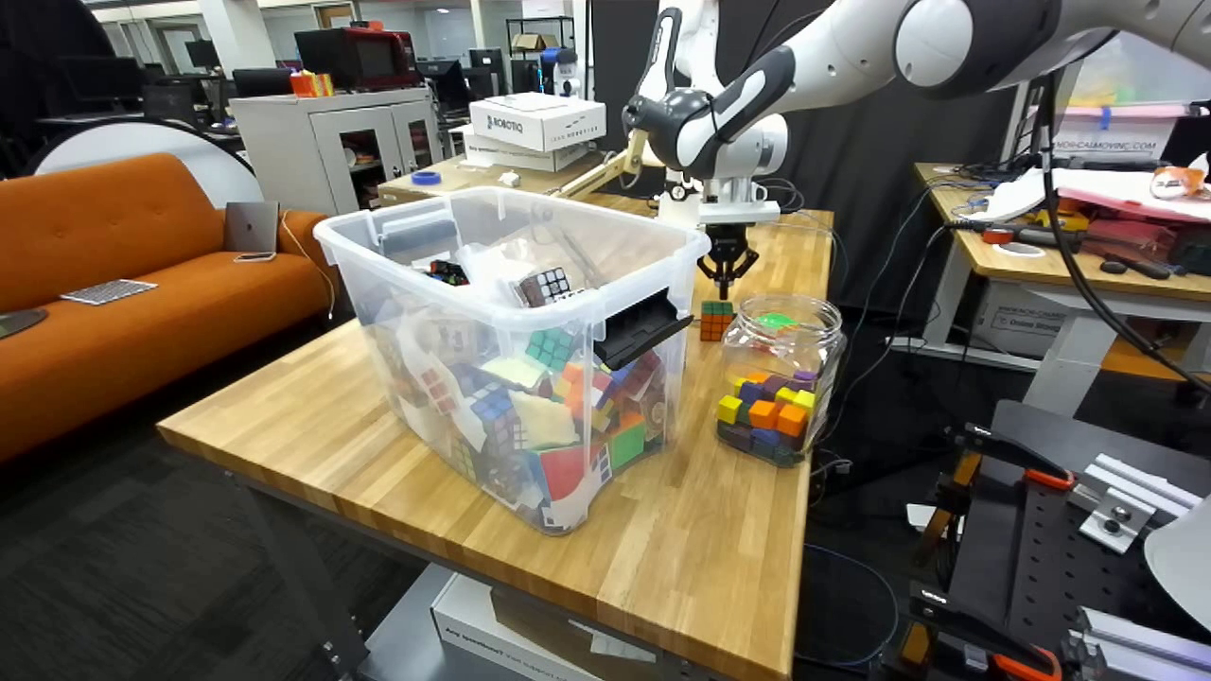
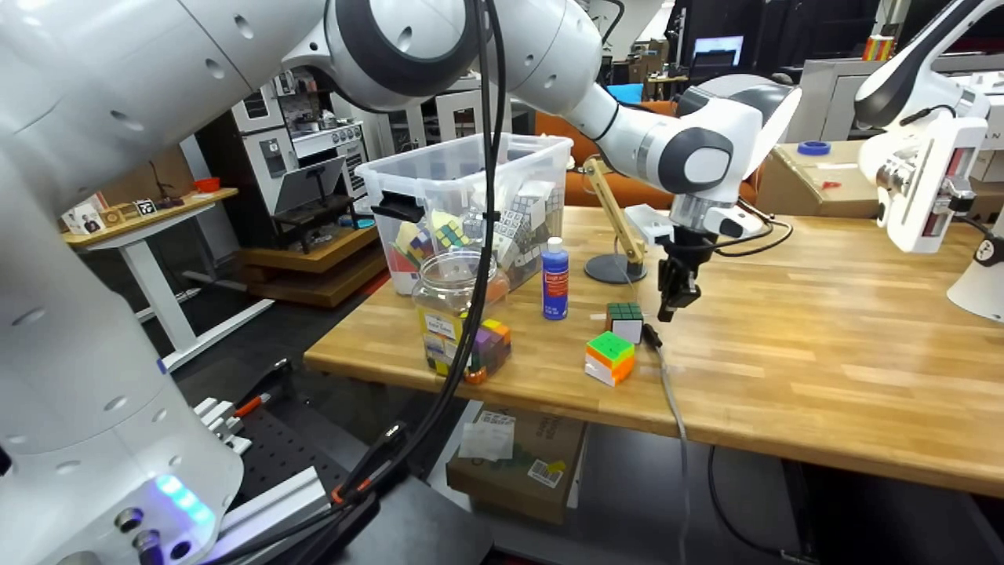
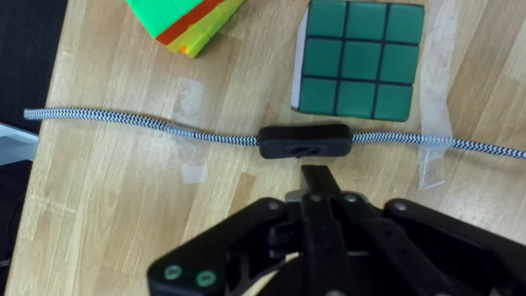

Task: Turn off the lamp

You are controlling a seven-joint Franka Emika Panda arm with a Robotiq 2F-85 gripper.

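- Step in hand, likely: press inline switch (image 3: pixel 305 139) on cord (image 3: pixel 213 137), presumably feeding lamp (image 2: pixel 617 212).
- Do it well: center fingers (image 3: pixel 320 179) over rocker (image 3: pixel 307 151), lower slowly, short firm push, don't nudge dark-green cube (image 3: pixel 361 59) just beside.
- Fingers pressed together, nothing pinched.
- Switch just ahead of fingers in wrist view; height gap unclear.
- Lamp stands on desk (image 2: pixel 800 314), apart from fingers, behind and left in an exterior view.

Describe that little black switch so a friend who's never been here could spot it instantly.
On the wooden table, find the dark-green-topped puzzle cube. Beside it runs a zigzag-patterned cord with the switch built into it. Unlike that cube and the bright-green-topped cube nearby, it's plain black and oblong.
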